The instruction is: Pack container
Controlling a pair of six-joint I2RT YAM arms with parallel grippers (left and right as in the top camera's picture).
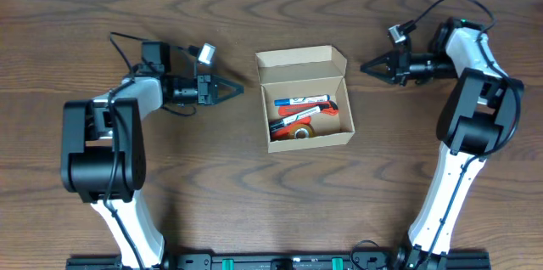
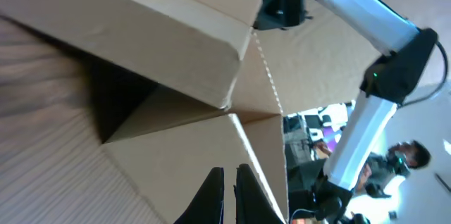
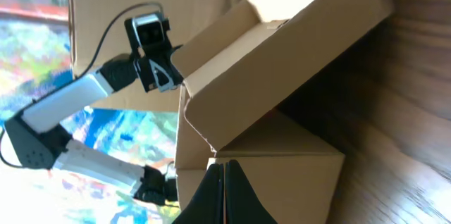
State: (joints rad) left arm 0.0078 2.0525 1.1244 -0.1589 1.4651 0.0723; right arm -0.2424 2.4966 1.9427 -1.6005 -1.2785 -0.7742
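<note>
Black fingertips of the left gripper (image 2: 229, 178) sit at the bottom edge of the left wrist view. They are tapered and drawn to a narrow slit with nothing between them, and the frame cuts off their bases. The right gripper (image 3: 224, 175) has the same pointed shape, its fingers pressed together and empty. Both point inward at the container (image 1: 310, 141), a matte tan cardboard box with crisp folded edges. It stands in the middle of the dark, grained wooden table (image 1: 254, 202), between the two grippers and apart from each. Its hinged flap lid (image 1: 301, 64) stands open at the far side. Inside lie a blue-labelled marker (image 1: 301, 99), a black-capped white marker, red items (image 1: 299, 112) and a round brownish roll (image 1: 299, 133). The number of red items is hard to make out. From both wrist cameras the box's walls hide its contents.
</note>
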